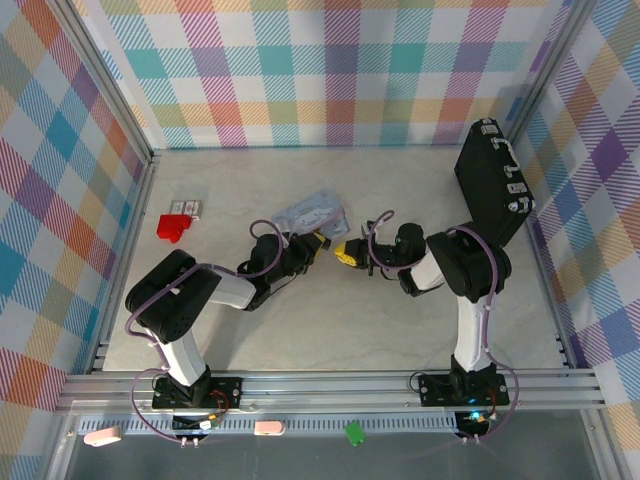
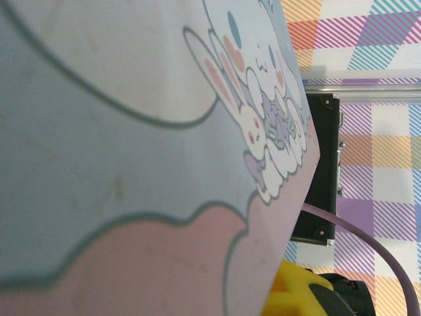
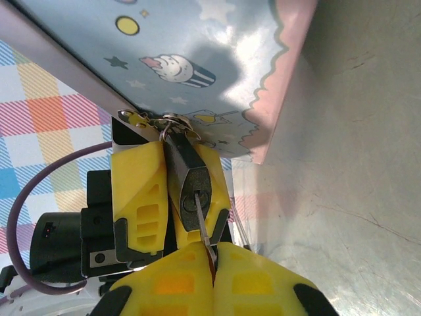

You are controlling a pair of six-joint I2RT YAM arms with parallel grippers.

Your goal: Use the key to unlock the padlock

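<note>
The padlock [image 3: 192, 178], a small dark block, sits clamped between the yellow fingers [image 3: 138, 191] of my left gripper [image 1: 316, 244], with its keyhole facing the right wrist camera. Its silvery shackle end hangs at the edge of the light blue cartoon tin [image 3: 197, 52]. My right gripper [image 3: 212, 255] is shut on the key [image 3: 203, 224], and the thin blade runs from the closed fingertips into the keyhole. From above, the two grippers meet tip to tip at mid-table, the right gripper [image 1: 347, 252] just right of the left. The tin [image 2: 164, 131] hides most of my left fingers in the left wrist view.
The tin [image 1: 315, 212] lies just behind the grippers. A red block [image 1: 172, 228] and a small card sit at the left. A black case [image 1: 493, 190] leans at the right wall. Plaid walls enclose the pale table [image 1: 330, 330].
</note>
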